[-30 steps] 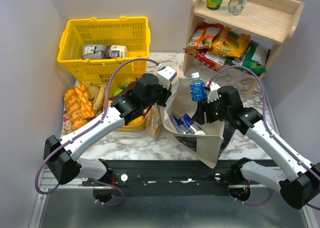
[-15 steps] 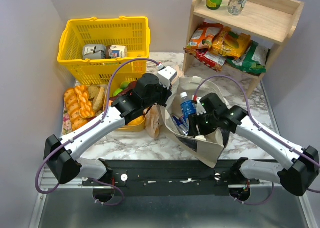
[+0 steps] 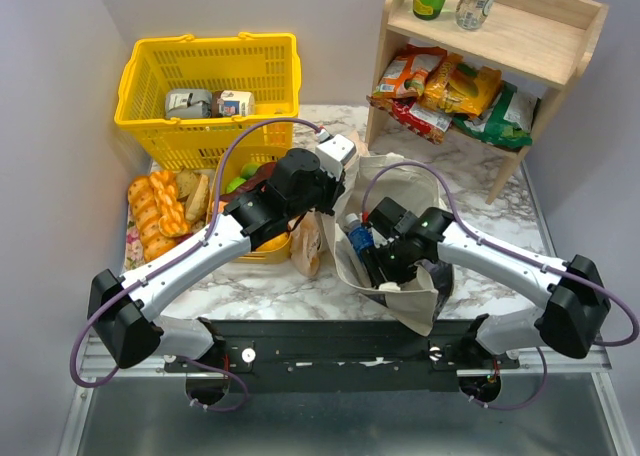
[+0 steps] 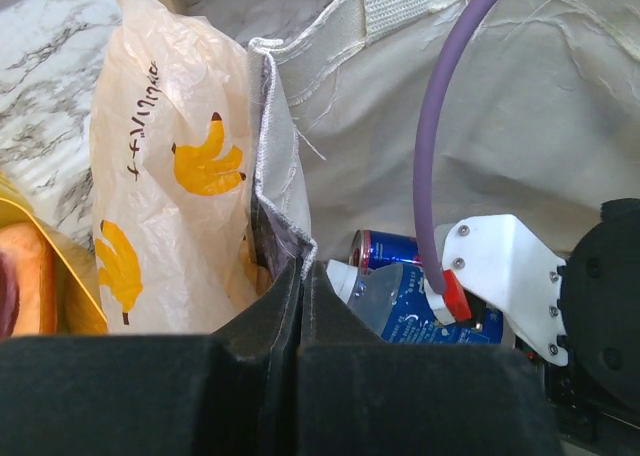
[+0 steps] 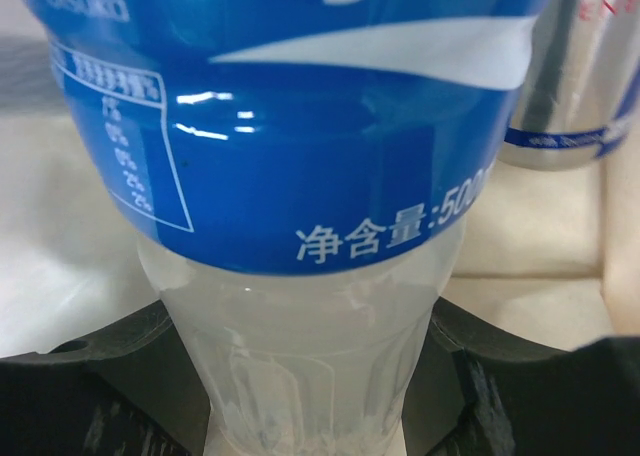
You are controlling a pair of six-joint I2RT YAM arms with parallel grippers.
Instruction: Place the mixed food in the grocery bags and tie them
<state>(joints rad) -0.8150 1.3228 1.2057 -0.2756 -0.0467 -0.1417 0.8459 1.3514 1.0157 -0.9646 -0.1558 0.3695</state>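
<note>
Beige canvas tote rim pinched between my left gripper jaws; right gripper, clamping the blue-labelled clear plastic bottle, should release low inside.

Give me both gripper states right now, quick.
Left gripper: closed, pinching the tote rim.
Right gripper: closed on the bottle, down inside the tote.

Bottle label: "净含量:500"; peach bag: katakana print, unreadable.

Bright, even light; faint glare on bottle
</note>
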